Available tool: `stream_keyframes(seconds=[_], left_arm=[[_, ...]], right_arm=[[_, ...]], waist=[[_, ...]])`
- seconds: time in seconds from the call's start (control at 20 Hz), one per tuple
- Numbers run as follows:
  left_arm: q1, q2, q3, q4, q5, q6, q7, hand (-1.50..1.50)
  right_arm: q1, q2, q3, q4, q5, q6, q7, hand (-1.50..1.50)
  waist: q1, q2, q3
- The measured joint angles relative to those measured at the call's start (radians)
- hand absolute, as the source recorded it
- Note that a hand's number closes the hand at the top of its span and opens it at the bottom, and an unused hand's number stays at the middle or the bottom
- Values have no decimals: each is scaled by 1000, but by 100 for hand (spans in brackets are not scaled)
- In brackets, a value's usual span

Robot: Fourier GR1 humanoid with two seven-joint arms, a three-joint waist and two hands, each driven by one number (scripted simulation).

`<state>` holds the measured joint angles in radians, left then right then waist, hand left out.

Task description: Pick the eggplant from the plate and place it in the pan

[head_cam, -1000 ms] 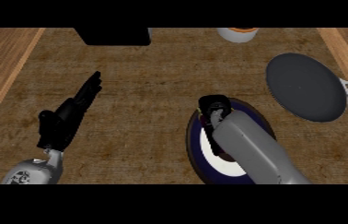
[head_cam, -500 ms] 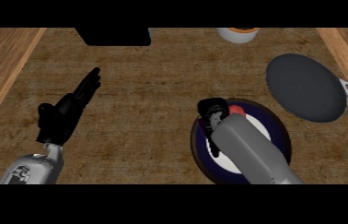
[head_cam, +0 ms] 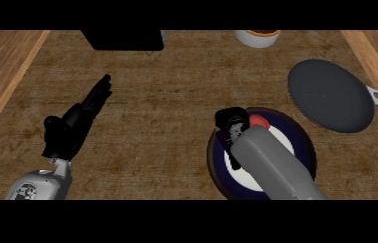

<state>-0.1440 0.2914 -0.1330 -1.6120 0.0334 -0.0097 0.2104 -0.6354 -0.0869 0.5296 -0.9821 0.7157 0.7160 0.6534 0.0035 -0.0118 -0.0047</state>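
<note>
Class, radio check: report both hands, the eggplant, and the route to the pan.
Left hand open, resting at left. Right hand over plate, fingers unclear. Eggplant hidden. Pan empty, route clear.

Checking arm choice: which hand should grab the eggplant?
Right. The right hand is already over the plate, with the pan on that side. The left hand rests open far to the left. The eggplant itself is not clearly visible.

Dim, even light across the wooden surface (head_cam: 170, 97)

No glare anywhere; the grain reads dull and flat. A soft shadow sits under the left hand (head_cam: 70, 129), and the dark box (head_cam: 123, 39) at the far edge goes fully black. The pan (head_cam: 328, 94) shows matte grey, and edges stay straight, without warping.
</note>
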Motion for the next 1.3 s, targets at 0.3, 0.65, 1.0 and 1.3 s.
stream_keyframes(seconds=[0.3,0.65,1.0,1.3], left_arm=[[6,-22,11,18,-20,0,-3,0],[53,1,51,16,-14,11,-5,0],[63,7,69,-5,-4,11,3,0],[48,-5,50,-5,-14,-7,-12,0]], right_arm=[[100,-37,15,-184,51,-85,-54,150],[305,-182,4,-601,79,-336,-207,150],[510,-336,-87,-1045,115,-533,-294,150],[784,-418,-269,-1261,44,-672,-391,150]], waist=[[-22,1,4],[-89,-20,6],[-101,-17,7],[-59,0,6]])
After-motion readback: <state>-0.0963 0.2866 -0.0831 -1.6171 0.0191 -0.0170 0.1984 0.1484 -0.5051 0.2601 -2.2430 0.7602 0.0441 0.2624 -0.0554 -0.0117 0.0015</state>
